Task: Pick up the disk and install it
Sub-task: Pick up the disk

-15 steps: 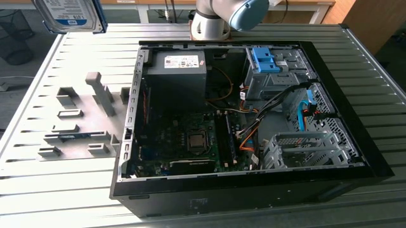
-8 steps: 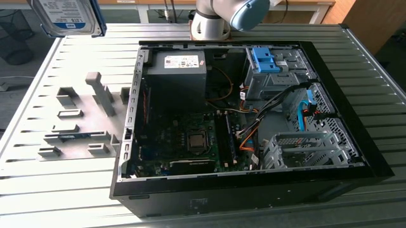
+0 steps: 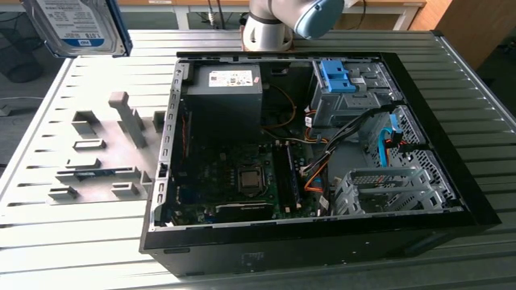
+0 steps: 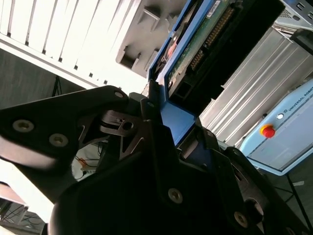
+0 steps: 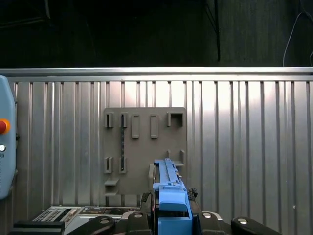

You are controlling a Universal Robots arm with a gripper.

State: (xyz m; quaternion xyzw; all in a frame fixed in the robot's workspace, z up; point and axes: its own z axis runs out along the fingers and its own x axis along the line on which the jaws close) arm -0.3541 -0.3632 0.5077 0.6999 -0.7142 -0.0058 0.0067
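Note:
The disk (image 3: pixel 77 24), a silver drive with a white-and-blue label in a blue frame, hangs high in the air at the exterior view's upper left, above the slatted table. In the second wrist view my gripper (image 4: pixel 171 117) is shut on the blue frame, and the disk (image 4: pixel 195 44) shows its green circuit side beyond the dark fingers (image 4: pixel 151 105). In the first wrist view the disk's blue frame (image 5: pixel 168 183) stands edge-on in my gripper (image 5: pixel 171 205), above the grey holder plate (image 5: pixel 144 142).
The open computer case (image 3: pixel 161 181) lies on the table, with a dark power supply (image 3: pixel 222 96), the motherboard and a drive cage holding a blue clip (image 3: pixel 337 75). The grey holder plate (image 3: pixel 96 163) lies to the case's left in the exterior view. The arm's base (image 3: pixel 274 27) stands behind the case.

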